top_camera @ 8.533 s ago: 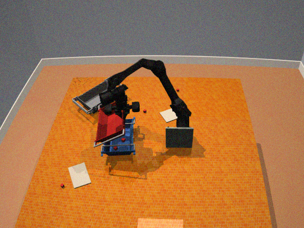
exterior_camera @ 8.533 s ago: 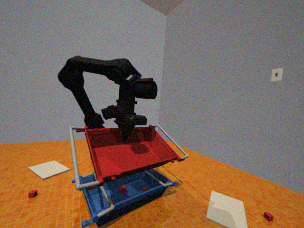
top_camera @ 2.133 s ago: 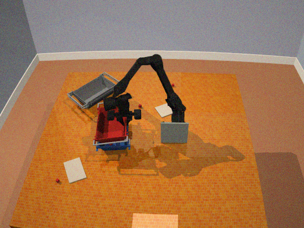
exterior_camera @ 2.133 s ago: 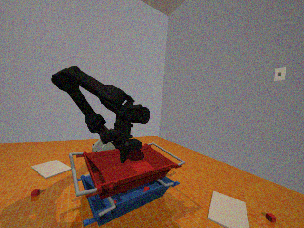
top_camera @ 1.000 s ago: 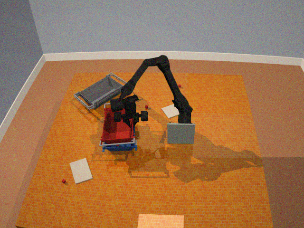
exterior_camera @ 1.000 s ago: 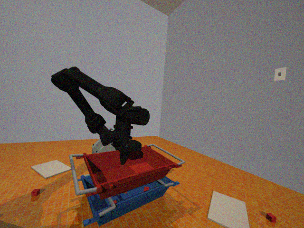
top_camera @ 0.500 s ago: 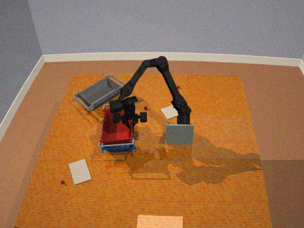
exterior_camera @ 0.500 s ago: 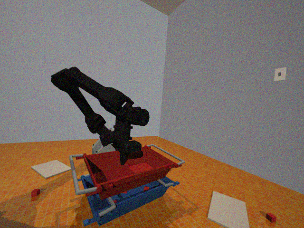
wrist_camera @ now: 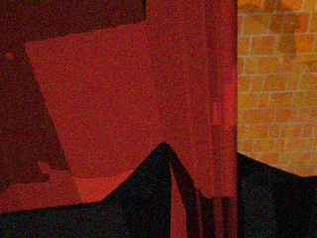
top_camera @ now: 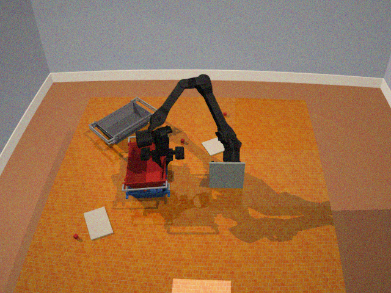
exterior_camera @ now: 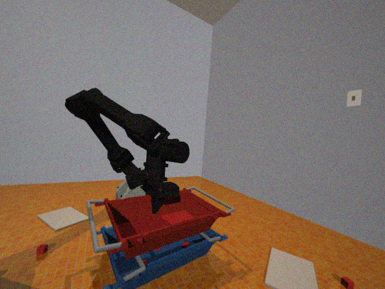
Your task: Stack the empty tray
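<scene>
My gripper [top_camera: 164, 161] [exterior_camera: 155, 209] [wrist_camera: 181, 147] is shut on one long side wall of the empty red tray [top_camera: 135, 165] [exterior_camera: 174, 231] [wrist_camera: 99, 99]. The red tray is roughly level above the blue tray [top_camera: 148, 193] [exterior_camera: 177, 262], its wire bars out over its ends. The blue tray holds small red blocks [exterior_camera: 185, 244]. Its near wire bar [exterior_camera: 136, 273] and far wire bar [exterior_camera: 211, 238] are swung in across its top. The red tray's underside is very close to these bars; I cannot tell whether they touch. The finger inside the red tray shows in the wrist view; the outer one is partly hidden.
A grey tray [top_camera: 121, 121] with wire bars stands behind the two trays, close to their far end. White flat tiles [top_camera: 98, 223] [exterior_camera: 62, 217] and loose small red cubes [top_camera: 76, 235] [exterior_camera: 41, 251] lie around. The arm's grey base plate [top_camera: 226, 175] is to the right.
</scene>
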Controlling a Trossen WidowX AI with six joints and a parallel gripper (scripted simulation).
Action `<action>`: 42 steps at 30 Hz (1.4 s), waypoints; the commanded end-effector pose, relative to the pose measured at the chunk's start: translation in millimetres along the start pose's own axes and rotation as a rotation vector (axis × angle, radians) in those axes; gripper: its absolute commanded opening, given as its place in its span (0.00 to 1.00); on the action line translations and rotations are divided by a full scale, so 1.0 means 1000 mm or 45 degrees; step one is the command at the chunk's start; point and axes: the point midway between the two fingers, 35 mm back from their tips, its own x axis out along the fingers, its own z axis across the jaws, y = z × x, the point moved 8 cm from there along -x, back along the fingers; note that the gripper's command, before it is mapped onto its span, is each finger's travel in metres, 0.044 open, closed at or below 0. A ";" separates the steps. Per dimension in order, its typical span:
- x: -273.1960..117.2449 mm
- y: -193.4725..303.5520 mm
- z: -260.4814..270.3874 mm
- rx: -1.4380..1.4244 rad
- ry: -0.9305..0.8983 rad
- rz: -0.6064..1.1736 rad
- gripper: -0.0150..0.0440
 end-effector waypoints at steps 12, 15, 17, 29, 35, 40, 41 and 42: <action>0.005 -0.003 -0.003 -0.002 0.030 -0.003 0.25; 0.005 -0.003 -0.003 -0.002 0.030 -0.003 0.25; 0.005 -0.003 -0.003 -0.002 0.030 -0.003 0.25; 0.005 -0.003 -0.003 -0.002 0.030 -0.003 0.25; 0.005 -0.003 -0.003 -0.002 0.030 -0.003 0.28; 0.005 -0.003 -0.003 -0.002 0.030 -0.003 0.40; 0.005 -0.003 -0.003 -0.002 0.030 -0.003 0.43; 0.005 -0.003 -0.003 -0.002 0.030 -0.003 0.45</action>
